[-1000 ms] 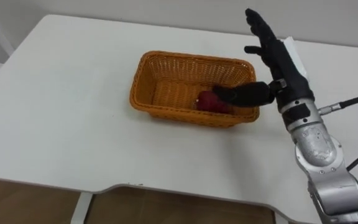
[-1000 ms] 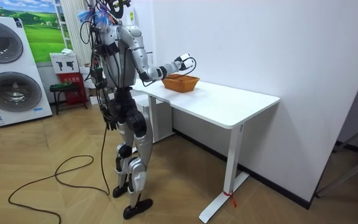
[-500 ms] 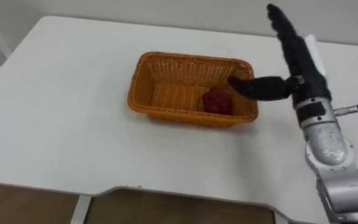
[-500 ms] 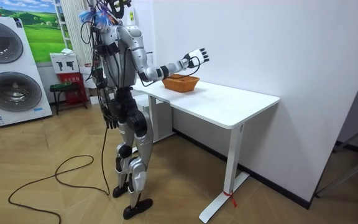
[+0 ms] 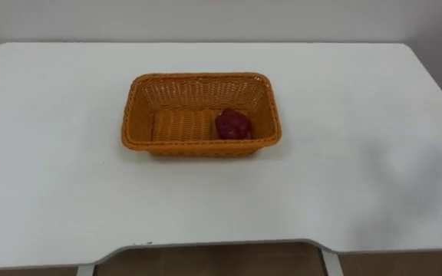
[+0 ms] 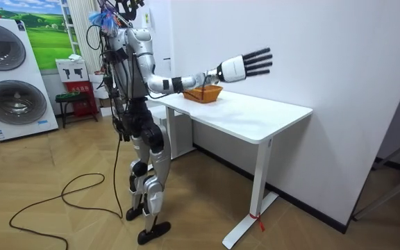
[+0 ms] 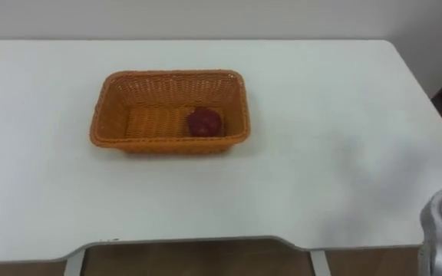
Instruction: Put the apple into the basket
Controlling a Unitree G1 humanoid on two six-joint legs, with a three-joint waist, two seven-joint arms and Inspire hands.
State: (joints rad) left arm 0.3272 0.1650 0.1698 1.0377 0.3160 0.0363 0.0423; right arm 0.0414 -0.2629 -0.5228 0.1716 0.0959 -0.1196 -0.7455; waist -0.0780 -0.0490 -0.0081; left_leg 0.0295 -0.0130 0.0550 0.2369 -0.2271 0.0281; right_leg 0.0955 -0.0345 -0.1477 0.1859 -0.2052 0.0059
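Wicker sides of the basket [image 5: 199, 146] ring the apple [image 5: 232, 123], which lies on the basket's floor toward its right end, near the centre of the frame in the eye views. In the room view the right robot hand [image 6: 246, 66] hangs in the air at upper middle, fingers straight and spread, released and holding nothing. It is above the surface [image 5: 359, 161] and past the basket.

The placing looks done, so the step in hand is judged to be getting the arm clear. That goes best with the robot hand kept high and drawn back over the bare area right of the basket, never dipping toward the rim; a light basket would likely slide at a nudge.

Room is generous, with bare surface spreading left, right and in front of the basket. The near edge runs along the bottom of the frame. The wall [image 6: 290, 42] stands close behind the far edge, so pulling back toward the body is the safer way.
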